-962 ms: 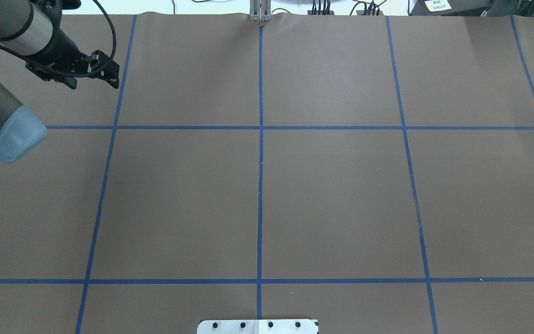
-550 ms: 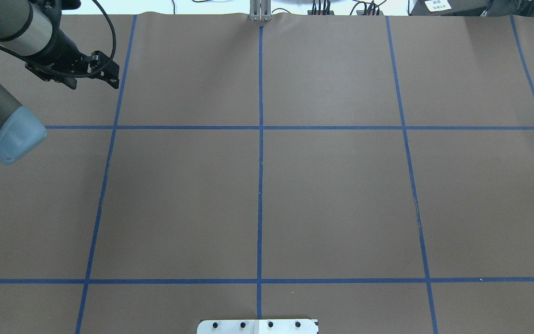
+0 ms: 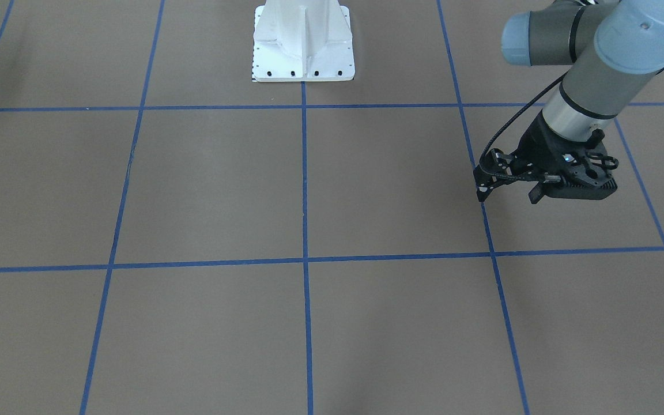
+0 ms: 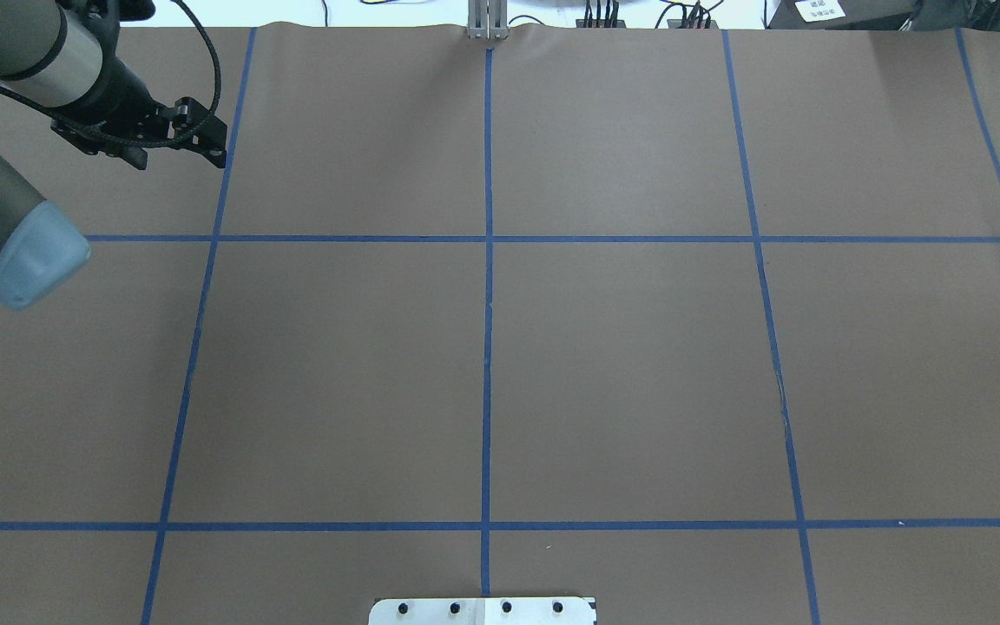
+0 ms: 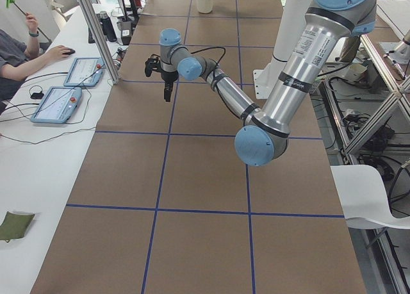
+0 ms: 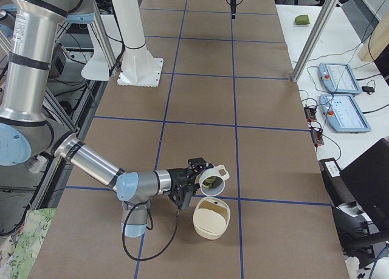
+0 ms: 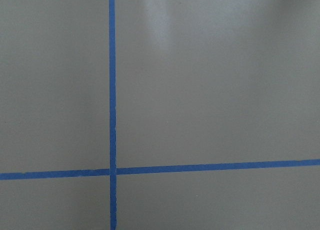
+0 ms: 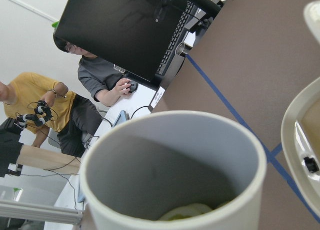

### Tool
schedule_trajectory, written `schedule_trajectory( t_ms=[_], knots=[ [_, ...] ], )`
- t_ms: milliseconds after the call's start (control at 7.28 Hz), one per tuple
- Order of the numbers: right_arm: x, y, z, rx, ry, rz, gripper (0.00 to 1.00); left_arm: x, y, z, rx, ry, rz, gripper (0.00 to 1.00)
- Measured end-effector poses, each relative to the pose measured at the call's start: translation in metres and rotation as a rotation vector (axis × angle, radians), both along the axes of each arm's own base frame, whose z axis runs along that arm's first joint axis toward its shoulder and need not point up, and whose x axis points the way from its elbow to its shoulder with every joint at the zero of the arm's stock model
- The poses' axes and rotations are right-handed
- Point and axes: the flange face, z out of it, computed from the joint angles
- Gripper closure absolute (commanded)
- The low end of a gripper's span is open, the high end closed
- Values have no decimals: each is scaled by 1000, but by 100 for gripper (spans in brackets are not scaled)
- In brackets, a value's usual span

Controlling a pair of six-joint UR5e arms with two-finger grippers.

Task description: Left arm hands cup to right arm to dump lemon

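Note:
The white cup (image 6: 214, 175) is at the tip of my right gripper (image 6: 193, 177), off the table and tilted, mouth toward the table's end. The yellow-green lemon (image 6: 208, 182) lies inside it. The right wrist view shows the cup's grey inside (image 8: 165, 165) and the lemon (image 8: 187, 212) at its lower rim. Only the side view shows this gripper, and it is holding the cup. My left gripper (image 4: 220, 148) hangs empty over the far left square, fingers wide apart. It also shows in the front view (image 3: 482, 184).
A beige bowl (image 6: 211, 218) sits on the table just below the tilted cup; its rim shows in the right wrist view (image 8: 300, 140). The white robot base (image 3: 303, 43) stands at the table's middle edge. Operators, a monitor (image 8: 130, 29) and tablets (image 6: 343, 96) are beside the table.
My left arm and gripper have not moved. Nothing else in the overhead view has moved.

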Motion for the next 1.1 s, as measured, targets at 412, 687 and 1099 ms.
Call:
schedule_trajectory(
  t_ms=[412, 687, 1099],
  knots=[
    [6, 5, 7, -29, -86, 69, 91, 2, 0, -2, 3, 2, 3, 0],
    [6, -4, 3, -72, -184, 83, 90, 2, 0, -3, 3, 2, 3, 0],
    [4, -24, -9, -121, -328, 94, 90, 4, 1, -3, 3, 1, 6, 0]
  ],
)
